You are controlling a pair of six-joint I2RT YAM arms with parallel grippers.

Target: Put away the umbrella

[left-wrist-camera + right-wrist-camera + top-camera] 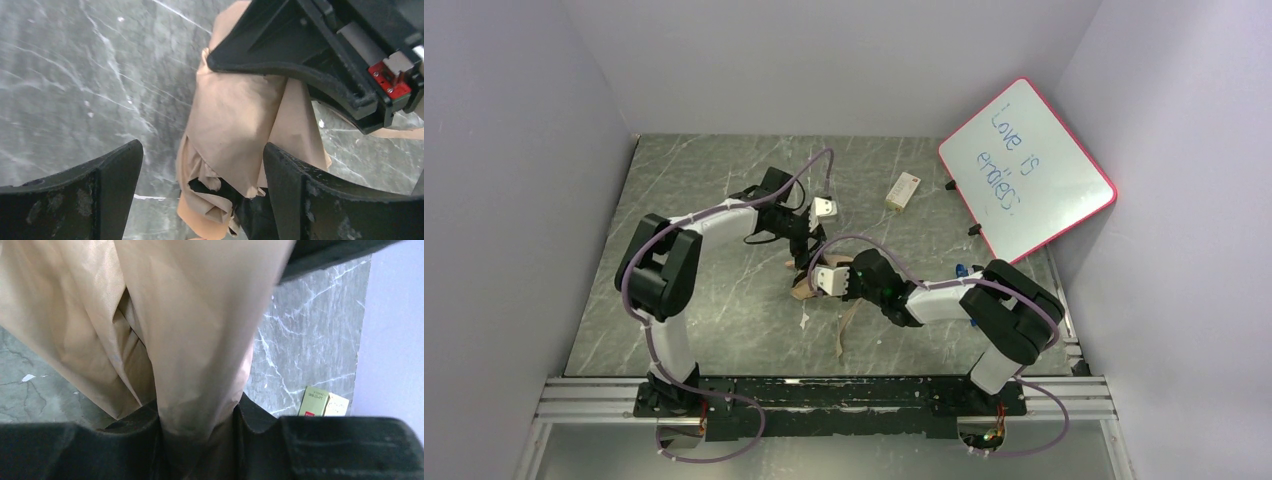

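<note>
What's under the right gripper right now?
The umbrella: its tan fabric is pinched in the right gripper and bunches on the marble table. Its handle and shaft cannot be seen, covered by the fabric and the gripper.

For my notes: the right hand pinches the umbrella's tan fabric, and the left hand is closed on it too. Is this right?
Not quite. The left hand is open, not closed on the umbrella, as the left wrist view shows. The right hand does pinch it.

Matt tan cloth umbrella [200, 340], smooth marbled table [75, 75]
</note>
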